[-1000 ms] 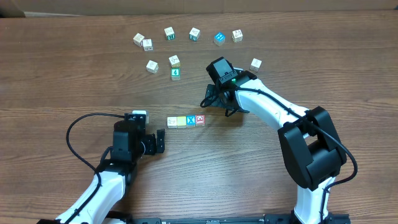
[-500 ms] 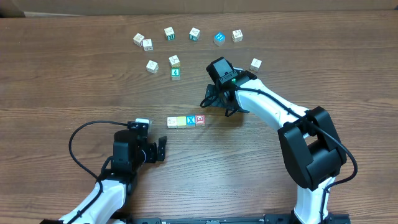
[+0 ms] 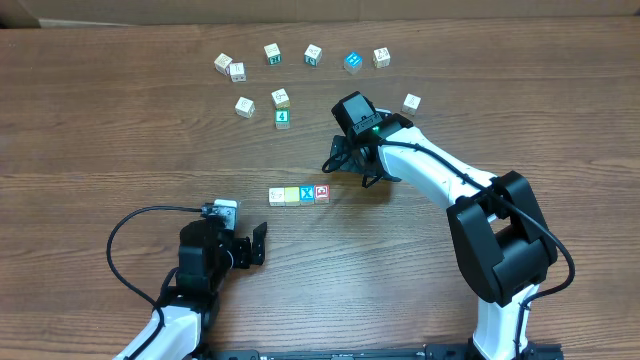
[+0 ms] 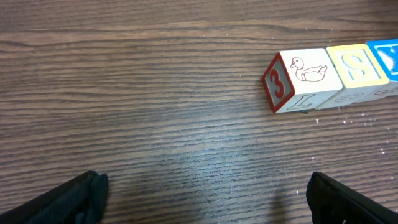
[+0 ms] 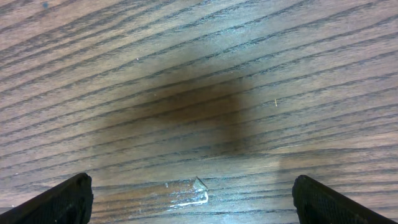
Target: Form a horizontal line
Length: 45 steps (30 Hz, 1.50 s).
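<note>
The table [image 4: 155,124] is brown wood with fine dark grain. Ahead of the black left fingers [image 4: 68,199], toward their right, the white cube [image 4: 308,78] has a line-drawn duck on top, a red side marked 3 and a faint grey L. Beyond it, the pale yellow cube [image 4: 356,65] shows a white S and the blue cube [image 4: 388,57] a white X. Farthest from those fingers, the red-faced cube [image 3: 321,192] has a white centre. Between the black right fingers [image 5: 62,199], the wood carries a dark shadowed patch.

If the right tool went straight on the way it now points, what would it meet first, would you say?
Most likely the bare wooden table: the right tool points down at it, open, nothing else in its way. How near is unclear.
</note>
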Motion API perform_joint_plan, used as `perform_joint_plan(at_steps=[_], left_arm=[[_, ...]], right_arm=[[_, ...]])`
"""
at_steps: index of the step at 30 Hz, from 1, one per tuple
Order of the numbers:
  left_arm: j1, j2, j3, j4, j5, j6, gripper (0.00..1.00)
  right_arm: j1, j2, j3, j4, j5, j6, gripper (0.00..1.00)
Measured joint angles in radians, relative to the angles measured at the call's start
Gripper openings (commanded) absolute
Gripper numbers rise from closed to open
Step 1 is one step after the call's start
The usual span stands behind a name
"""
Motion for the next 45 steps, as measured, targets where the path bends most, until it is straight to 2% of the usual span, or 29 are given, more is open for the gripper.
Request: perform_joint_plan(at_steps=[17, 28, 45], left_arm=[[0.021, -0.044, -0.021, -0.023, 0.0, -0.003, 0.99], [0.027, -0.092, -0.084, 0.029, -0.005, -0.038, 1.0], [0.027, -0.245, -0.093, -0.112, -0.012, -0.057, 1.0]], right_arm=[[0.0, 0.0, 0.0, 0.0, 0.0, 0.0, 1.0], [0.0, 0.0, 0.0, 0.0, 0.0, 0.001, 1.0], [0.0, 0.0, 0.0, 0.0, 0.0, 0.0, 1.0]])
